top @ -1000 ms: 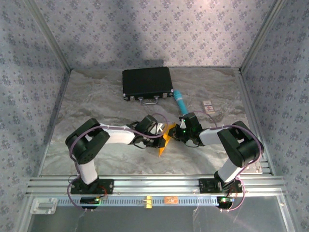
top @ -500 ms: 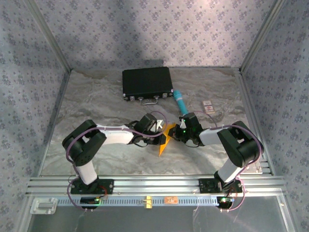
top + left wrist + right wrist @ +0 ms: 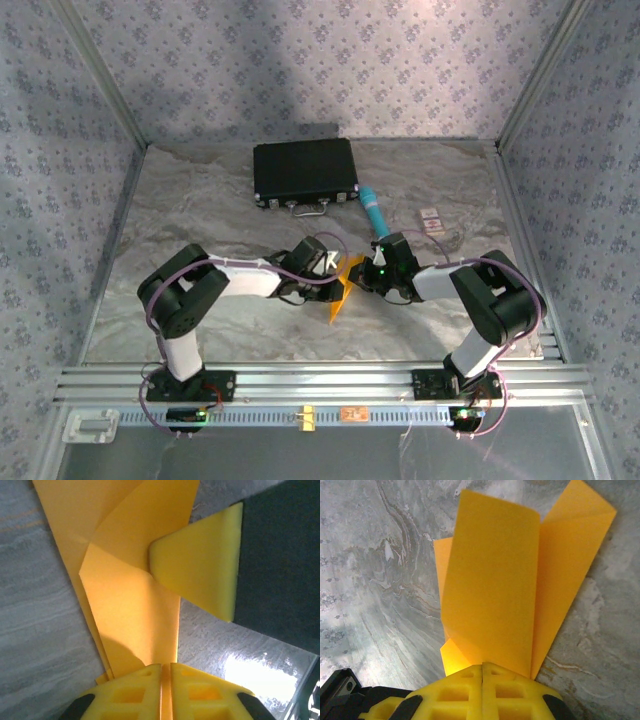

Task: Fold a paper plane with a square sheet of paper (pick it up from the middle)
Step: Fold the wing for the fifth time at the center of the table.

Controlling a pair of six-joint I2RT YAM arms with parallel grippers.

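The orange-yellow sheet of paper (image 3: 342, 287) is folded into a narrow pointed shape, like a paper plane, and held between both grippers at mid-table. In the left wrist view its creased flaps (image 3: 130, 595) run up from my left gripper (image 3: 166, 669), whose jaws are slightly open and closing on a paper strip between them. The right gripper's yellow finger (image 3: 200, 565) presses against the paper from the right there. In the right wrist view a tall flap (image 3: 492, 580) stands up from my right gripper (image 3: 482, 667), shut on the paper's lower edge. From above, the left gripper (image 3: 328, 272) and right gripper (image 3: 366, 274) face each other.
A black case (image 3: 305, 172) lies at the back of the marbled table. A teal pen-like tube (image 3: 375, 210) lies just behind the right gripper, with a small card (image 3: 431, 220) to its right. Aluminium rails (image 3: 320, 380) run along the near edge.
The left arm's elbow swayed slightly left and back. The paper and both grippers stay where they were.
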